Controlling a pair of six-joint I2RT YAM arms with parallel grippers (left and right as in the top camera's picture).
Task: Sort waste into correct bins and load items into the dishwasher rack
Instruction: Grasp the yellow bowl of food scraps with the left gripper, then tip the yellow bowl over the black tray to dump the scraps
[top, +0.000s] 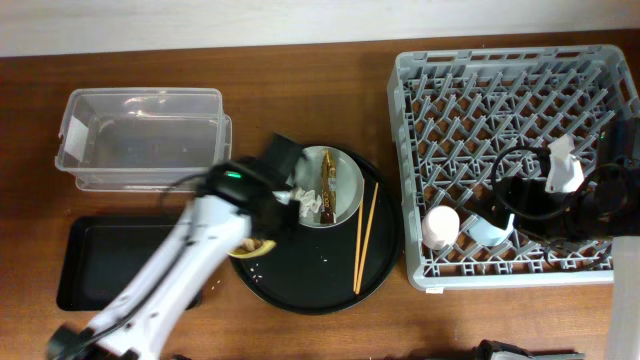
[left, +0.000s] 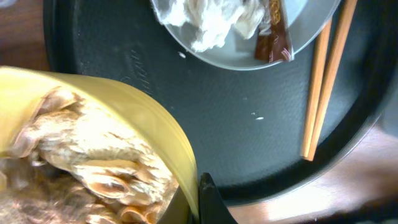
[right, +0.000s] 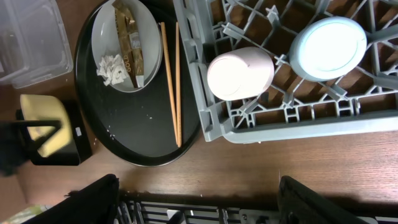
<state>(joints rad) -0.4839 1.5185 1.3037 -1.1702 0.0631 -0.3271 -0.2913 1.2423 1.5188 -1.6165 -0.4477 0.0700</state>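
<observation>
While the left gripper (top: 255, 228) is closed on the rim of the bowl (left: 124, 124), the bowl hangs at the left edge of the round tray (left: 217, 143). It is full of scraps (left: 81, 155). They look like the next thing to tip out.

Just past the bowl is the plate (top: 348, 195), with the tissue (left: 211, 22) and the wrapper (left: 273, 37) lying on it. The chopsticks (left: 320, 93) lie side by side on the round tray, right of the plate.

Both bins are on the left side. The black tray (top: 110, 260) sits just beside the round tray, and its long side runs left to right. The tub (top: 140, 135) is farther back, also lying left to right. So the bowl needs to go left, and the left arm is by far the nearer one.

Far off on the right is the rack (top: 480, 90), with the pink cup (right: 239, 73) and the blue cup (right: 328, 46) already in it. The right gripper (right: 198, 186) hangs over the rack, spread wide and holding nothing.
</observation>
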